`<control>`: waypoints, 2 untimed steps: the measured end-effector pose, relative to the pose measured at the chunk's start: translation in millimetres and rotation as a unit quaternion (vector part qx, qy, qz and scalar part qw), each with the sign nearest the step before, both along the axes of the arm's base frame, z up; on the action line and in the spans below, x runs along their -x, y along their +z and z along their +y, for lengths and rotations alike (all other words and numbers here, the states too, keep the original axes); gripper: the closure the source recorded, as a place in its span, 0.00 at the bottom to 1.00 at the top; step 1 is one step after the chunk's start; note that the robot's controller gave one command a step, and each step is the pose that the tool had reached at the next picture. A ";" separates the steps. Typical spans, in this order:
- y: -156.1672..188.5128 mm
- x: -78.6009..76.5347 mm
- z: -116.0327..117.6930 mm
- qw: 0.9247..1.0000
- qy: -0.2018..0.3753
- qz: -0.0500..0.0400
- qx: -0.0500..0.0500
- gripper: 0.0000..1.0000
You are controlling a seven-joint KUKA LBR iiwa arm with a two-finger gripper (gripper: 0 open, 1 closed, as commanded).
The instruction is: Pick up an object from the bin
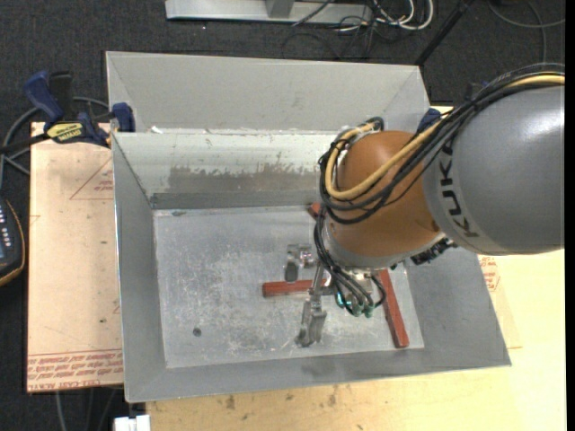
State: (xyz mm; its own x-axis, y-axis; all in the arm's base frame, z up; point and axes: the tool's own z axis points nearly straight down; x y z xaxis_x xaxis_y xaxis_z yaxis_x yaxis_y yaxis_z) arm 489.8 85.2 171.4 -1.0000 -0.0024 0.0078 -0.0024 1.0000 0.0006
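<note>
The only legible writing is on the grey rounded arm casing (503,178) at the right of the frame, where black letters running up its side spell "KUK"; anything after them is hidden behind the cables. Left of the casing sits the orange dome-shaped wrist cover (377,200), with yellow and black cables looped across it. The jaws reach down from the cover to the lower middle of the grey metal bin (216,268). They stand wide apart, one finger (296,260) above and the other (312,326) below a flat red strip (283,288) that lies level on the bin floor. The strip's right end runs in between them, and neither finger clearly presses on it. Two such strips can be counted. The second long red strip (393,311) lies slanted at the lower right of the bin floor, just beside the jaws' body. A small red piece (314,210) shows at the cover's upper left edge, too little of it to tell its kind.
</note>
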 end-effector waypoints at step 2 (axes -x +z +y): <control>-100.5 -67.7 -15.7 0.998 0.056 -0.005 -0.001 1.00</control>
